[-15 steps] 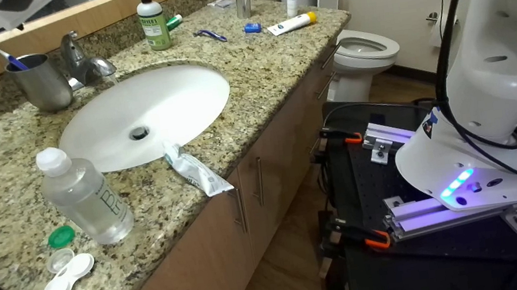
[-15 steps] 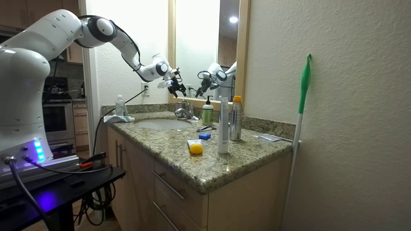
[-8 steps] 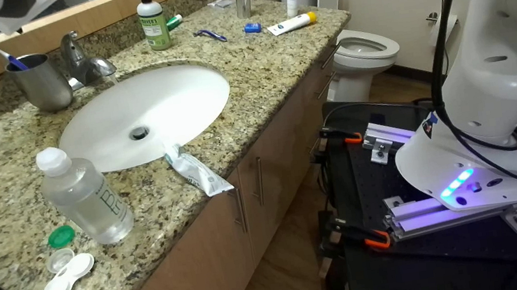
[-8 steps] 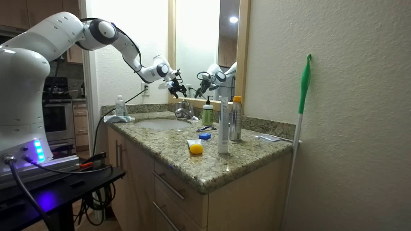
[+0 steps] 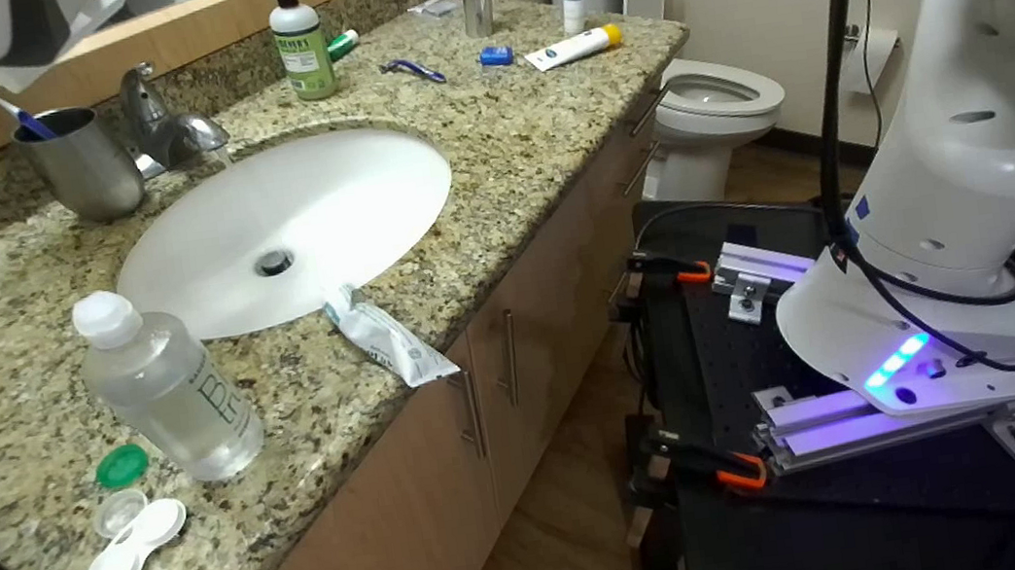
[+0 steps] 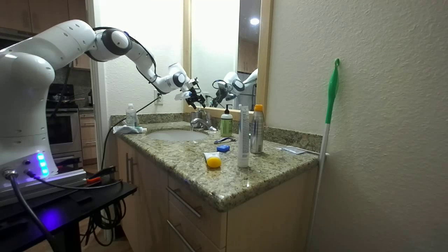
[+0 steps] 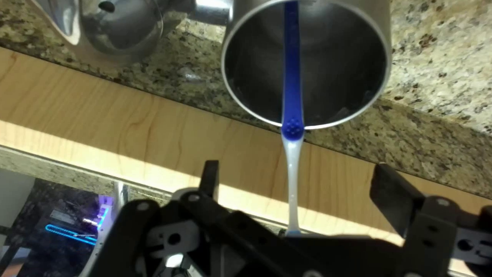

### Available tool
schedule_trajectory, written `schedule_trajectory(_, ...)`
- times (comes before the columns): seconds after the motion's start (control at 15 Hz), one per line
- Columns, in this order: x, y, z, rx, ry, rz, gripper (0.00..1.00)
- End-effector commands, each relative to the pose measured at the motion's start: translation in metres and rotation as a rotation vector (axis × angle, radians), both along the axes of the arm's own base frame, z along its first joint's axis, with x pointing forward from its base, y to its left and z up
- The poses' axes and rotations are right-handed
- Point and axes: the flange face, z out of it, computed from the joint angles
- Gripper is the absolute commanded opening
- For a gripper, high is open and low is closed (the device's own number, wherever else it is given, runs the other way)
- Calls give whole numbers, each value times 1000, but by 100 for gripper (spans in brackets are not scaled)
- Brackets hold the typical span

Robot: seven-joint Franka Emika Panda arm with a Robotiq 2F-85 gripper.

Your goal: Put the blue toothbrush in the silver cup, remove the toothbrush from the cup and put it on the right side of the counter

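Note:
The silver cup (image 5: 83, 174) stands upright on the speckled counter (image 5: 508, 138), beside the faucet. It also shows in the wrist view (image 7: 346, 65) and partly, behind the faucet, in an exterior view (image 6: 196, 116). The blue toothbrush (image 7: 292, 77) leans in the cup against its rim, its white neck sticking out; it also shows in an exterior view (image 5: 35, 125). My gripper (image 7: 295, 171) is open, its fingers wide apart on both sides of the toothbrush's neck and touching neither side. The toothbrush head is hidden behind the gripper body. In an exterior view my gripper (image 6: 199, 106) is above the cup.
The chrome faucet (image 5: 171, 128) stands close beside the cup, and the mirror frame (image 7: 153, 127) is just behind. The sink (image 5: 342, 218), a soap bottle (image 5: 302, 52) and a clear bottle (image 5: 179, 397) are nearby. Tubes, a blue item (image 6: 223, 148) and a spray can (image 6: 257, 133) stand farther along.
The arm has lowered and reached slightly forward; my gripper has moved a little down in an exterior view. The toothbrush and cup have not visibly moved.

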Motion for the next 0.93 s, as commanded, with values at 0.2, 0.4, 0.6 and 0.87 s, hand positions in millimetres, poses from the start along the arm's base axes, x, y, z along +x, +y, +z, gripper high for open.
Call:
schedule_trajectory(0.2,-1,-1,2,15,4,1,66)
schedule_trajectory(0.4,0,0,2,10,3,5,46)
schedule_trajectory(0.6,0,0,2,6,3,4,24)
schedule_trajectory(0.87,1,0,7,0,-6,2,0)
